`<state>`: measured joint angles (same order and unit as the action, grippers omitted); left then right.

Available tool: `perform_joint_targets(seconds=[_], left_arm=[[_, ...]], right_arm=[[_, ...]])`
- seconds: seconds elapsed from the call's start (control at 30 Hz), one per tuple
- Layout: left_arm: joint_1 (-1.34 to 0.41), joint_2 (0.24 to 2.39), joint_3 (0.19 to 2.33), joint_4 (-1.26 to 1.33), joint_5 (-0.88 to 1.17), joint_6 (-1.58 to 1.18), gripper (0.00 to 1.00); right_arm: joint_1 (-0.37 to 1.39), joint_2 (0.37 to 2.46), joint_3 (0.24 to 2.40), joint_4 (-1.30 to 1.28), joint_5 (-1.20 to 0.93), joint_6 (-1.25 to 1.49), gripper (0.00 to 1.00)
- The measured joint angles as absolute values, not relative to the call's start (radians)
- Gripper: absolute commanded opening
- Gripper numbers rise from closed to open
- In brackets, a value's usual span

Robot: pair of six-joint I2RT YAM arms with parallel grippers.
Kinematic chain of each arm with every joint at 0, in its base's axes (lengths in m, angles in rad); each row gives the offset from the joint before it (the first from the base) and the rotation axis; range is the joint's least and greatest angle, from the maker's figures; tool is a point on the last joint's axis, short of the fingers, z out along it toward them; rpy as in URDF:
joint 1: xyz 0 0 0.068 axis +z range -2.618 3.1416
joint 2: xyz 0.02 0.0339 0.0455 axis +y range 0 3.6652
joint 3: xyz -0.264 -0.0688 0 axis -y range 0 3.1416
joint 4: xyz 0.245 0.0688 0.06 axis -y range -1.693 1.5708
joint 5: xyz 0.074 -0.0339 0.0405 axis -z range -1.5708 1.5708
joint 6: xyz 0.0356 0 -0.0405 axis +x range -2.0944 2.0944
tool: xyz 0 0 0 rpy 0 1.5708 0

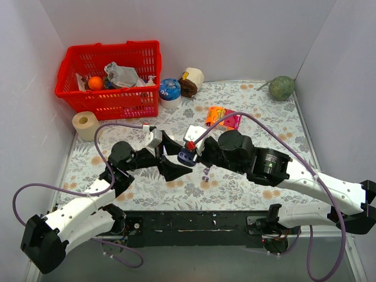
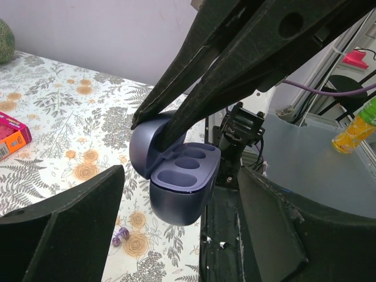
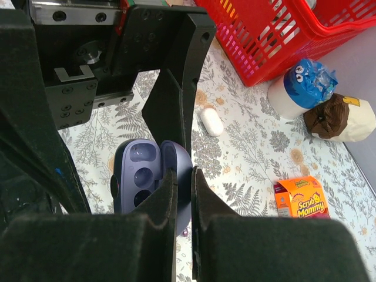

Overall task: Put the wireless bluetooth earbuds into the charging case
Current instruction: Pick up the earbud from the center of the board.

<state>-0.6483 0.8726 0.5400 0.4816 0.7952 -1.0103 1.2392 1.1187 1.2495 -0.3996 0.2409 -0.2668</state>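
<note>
The jaws of the right arm [image 1: 305, 176] pinch the raised lid of the open dark-blue charging case [image 2: 182, 182], at the middle of the worktop [image 2: 70, 117]. The jaws of the left arm [image 1: 82, 211] stand spread on either side of it, and a purple earbud [image 2: 120, 236] lies just nearer.

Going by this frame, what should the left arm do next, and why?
Probably close the left gripper on the case, at its base. Its open jaws straddle the case, which the right gripper pinches only by the lid. Both sockets look empty and a purple earbud lies on the table, so a steadier hold comes first.
</note>
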Motion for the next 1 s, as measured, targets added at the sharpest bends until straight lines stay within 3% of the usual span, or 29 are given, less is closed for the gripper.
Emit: perform_joint_targets(seconds=[0.3,0.4,0.6,0.7,0.8,0.83,0.87,0.97,1.0], left_arm=[[-0.648,0.875,0.540,0.502,0.831,-0.997,0.48],[-0.648,0.879,0.540,0.507,0.839,-0.997,0.30],[-0.648,0.890,0.540,0.511,0.862,-0.996,0.17],[-0.648,0.890,0.540,0.516,0.862,-1.001,0.02],[-0.648,0.890,0.540,0.517,0.862,-1.002,0.00],[-0.648,0.889,0.539,0.517,0.862,-1.002,0.00],[-0.648,0.889,0.538,0.518,0.861,-1.002,0.00],[-0.648,0.883,0.530,0.527,0.850,-1.002,0.00],[-0.648,0.880,0.527,0.530,0.845,-1.002,0.00]], right_arm=[[1.254,1.121,1.249,-0.385,0.241,-0.265,0.01],[1.258,1.121,1.249,-0.385,0.243,-0.265,0.01],[1.260,1.121,1.249,-0.388,0.254,-0.268,0.01],[1.264,1.121,1.248,-0.386,0.260,-0.268,0.01],[1.266,1.121,1.249,-0.386,0.263,-0.267,0.02],[1.266,1.121,1.249,-0.386,0.264,-0.265,0.16],[1.266,1.121,1.249,-0.385,0.264,-0.263,0.37],[1.268,1.121,1.249,-0.378,0.269,-0.227,0.63],[1.269,1.121,1.249,-0.373,0.275,-0.216,0.66]])
